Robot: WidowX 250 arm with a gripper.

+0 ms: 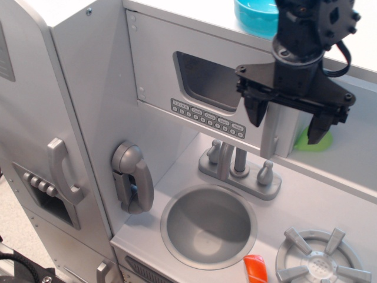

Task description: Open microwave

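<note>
The microwave is the grey-white compartment above the sink, its door shut, with a dark rounded window and a row of small grey buttons. Its vertical silver bar handle stands at the door's right edge. My black gripper is open, hanging in front of the handle, with one finger left of the bar and the other to its right. The fingers do not grip the bar. The handle's upper part is hidden behind the gripper.
A green object lies in the open shelf right of the microwave. A blue bowl sits on top. Below are the faucet, round sink, toy phone, burner, an orange item and the fridge door at left.
</note>
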